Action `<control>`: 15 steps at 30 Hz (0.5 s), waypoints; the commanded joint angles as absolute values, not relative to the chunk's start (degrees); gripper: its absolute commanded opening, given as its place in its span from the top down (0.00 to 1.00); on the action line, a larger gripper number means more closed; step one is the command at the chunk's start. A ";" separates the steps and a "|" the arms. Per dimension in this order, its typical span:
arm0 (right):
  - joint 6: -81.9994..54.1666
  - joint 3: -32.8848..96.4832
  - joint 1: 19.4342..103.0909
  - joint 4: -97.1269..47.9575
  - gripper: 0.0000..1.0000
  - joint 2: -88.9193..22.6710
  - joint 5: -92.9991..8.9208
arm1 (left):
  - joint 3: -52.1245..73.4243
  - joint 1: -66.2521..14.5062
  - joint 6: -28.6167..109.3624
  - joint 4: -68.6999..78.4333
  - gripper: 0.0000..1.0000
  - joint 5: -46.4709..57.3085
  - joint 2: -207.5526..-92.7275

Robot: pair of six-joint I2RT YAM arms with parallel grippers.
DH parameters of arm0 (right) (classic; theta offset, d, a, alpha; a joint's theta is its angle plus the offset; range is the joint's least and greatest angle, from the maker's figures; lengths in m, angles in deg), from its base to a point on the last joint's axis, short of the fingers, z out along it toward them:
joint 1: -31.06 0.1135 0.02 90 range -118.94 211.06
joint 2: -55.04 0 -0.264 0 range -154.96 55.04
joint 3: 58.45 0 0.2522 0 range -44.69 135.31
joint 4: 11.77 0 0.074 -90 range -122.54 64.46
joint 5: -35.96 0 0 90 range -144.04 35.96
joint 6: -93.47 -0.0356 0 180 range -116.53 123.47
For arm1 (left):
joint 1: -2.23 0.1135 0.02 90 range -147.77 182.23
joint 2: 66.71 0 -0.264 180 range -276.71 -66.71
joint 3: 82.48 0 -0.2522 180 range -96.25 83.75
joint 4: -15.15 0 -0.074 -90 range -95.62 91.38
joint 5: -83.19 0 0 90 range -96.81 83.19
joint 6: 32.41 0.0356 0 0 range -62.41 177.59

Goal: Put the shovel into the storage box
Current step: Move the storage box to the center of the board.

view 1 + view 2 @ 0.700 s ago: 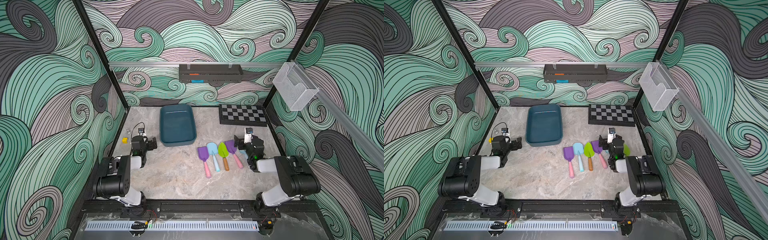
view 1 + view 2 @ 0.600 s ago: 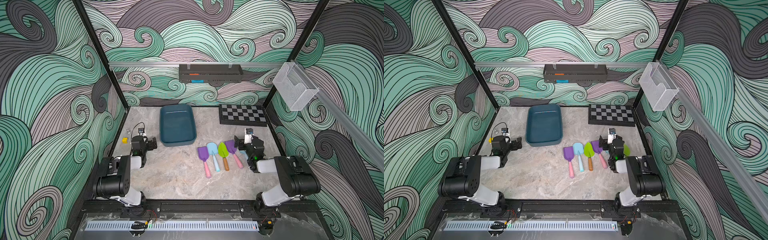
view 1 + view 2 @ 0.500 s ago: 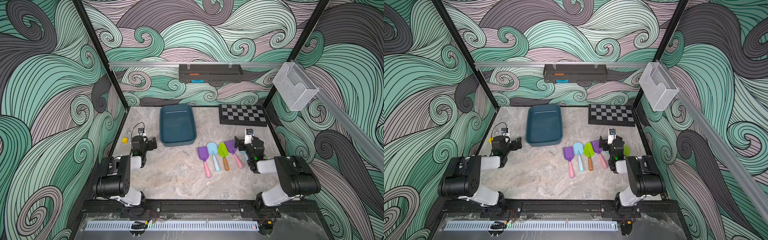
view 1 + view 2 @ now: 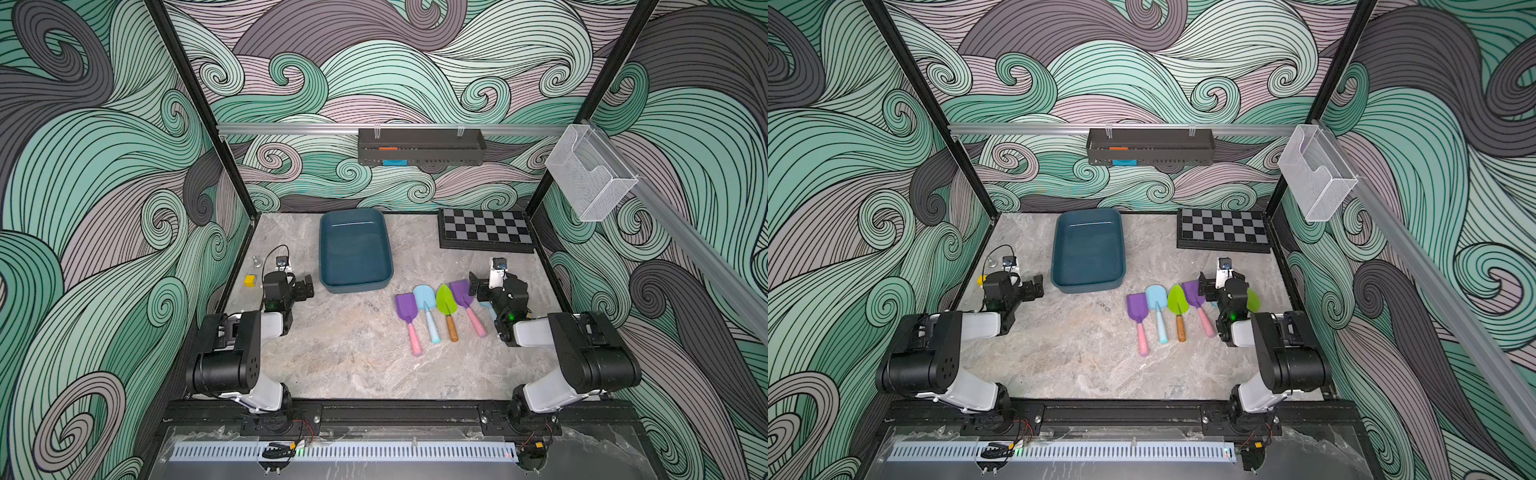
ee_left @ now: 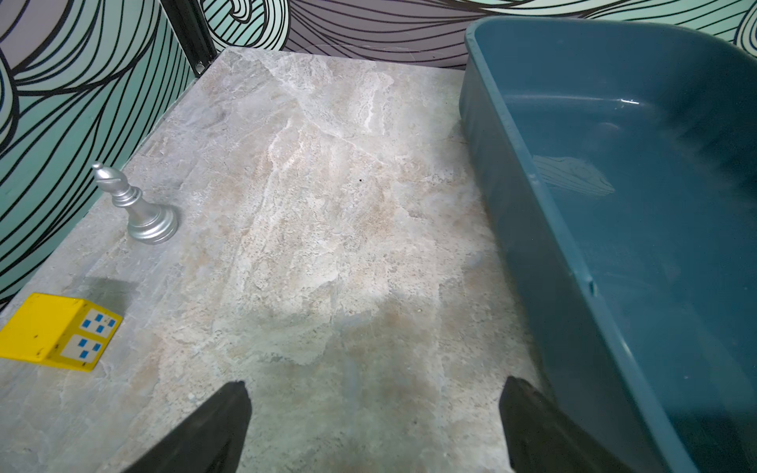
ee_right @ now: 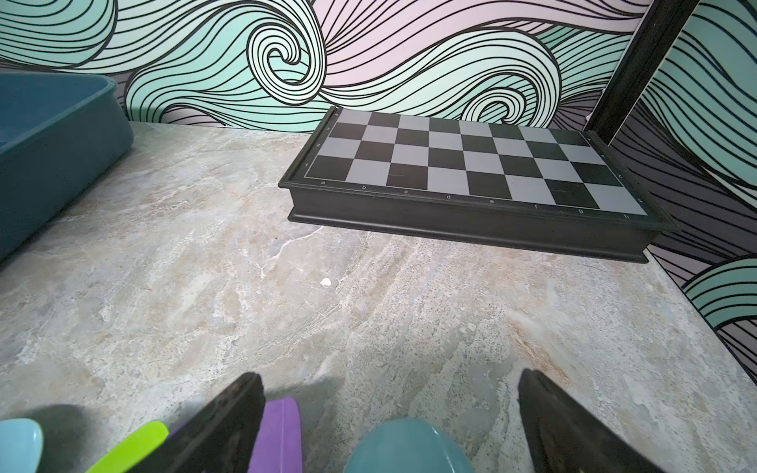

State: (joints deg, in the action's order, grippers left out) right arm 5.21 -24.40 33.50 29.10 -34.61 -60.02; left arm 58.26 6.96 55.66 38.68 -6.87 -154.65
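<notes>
right wrist — shovels (image 6: 278, 434), perhaps four, storage box (image 6: 61, 155)

Chessboard (image 4: 486, 230) at the far right corner, silver bishop (image 5: 137, 207) standing near a yellow block (image 5: 41, 327), black perforated tray (image 4: 436, 154) hanging on the back rail

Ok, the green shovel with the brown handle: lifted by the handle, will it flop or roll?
The green shovel looks like moulded plastic, so probably stiff and light. Its broad blade lies flat on the table, so it should not roll. The light blue shovel lies close beside it; a sideways push would likely nudge that.
</notes>
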 commanded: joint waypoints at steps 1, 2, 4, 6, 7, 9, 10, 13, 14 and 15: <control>4.46 -23.82 33.54 29.46 0.01 -34.23 -61.10 | 56.28 6.79 55.57 38.75 0.02 -7.34 -154.32; 4.44 -23.93 33.53 29.57 0.01 -34.16 -61.15 | 56.41 6.80 55.62 38.83 0.03 -7.34 -154.14; 4.43 -24.27 33.62 30.01 0.01 -33.97 -61.38 | 55.83 6.79 55.90 38.11 0.06 -8.32 -153.43; 4.71 -24.73 34.09 30.76 0.01 -33.47 -62.17 | 53.71 6.80 53.84 31.46 0.07 -11.13 -150.66; 5.16 -24.76 34.41 30.13 0.01 -32.60 -62.30 | 53.07 6.77 53.07 28.99 0.07 -12.39 -149.33; 5.98 -24.59 35.21 28.37 0.01 -30.83 -63.06 | 53.56 6.74 52.91 28.10 0.07 -12.50 -147.73; 6.35 -24.86 35.77 28.54 0.01 -30.21 -63.80 | 53.59 6.75 52.71 27.48 0.07 -11.70 -146.27; 8.20 -25.66 37.60 27.96 0.01 -27.33 -65.36 | 51.22 6.58 52.06 20.99 0.13 -9.33 -144.07; 9.16 -25.35 38.49 26.39 0.01 -25.67 -65.95 | 50.37 6.41 51.93 19.24 0.14 -8.77 -143.34; 9.99 -24.99 39.38 24.69 0.01 -24.26 -66.77 | 49.75 6.19 51.67 18.10 0.14 -8.39 -142.73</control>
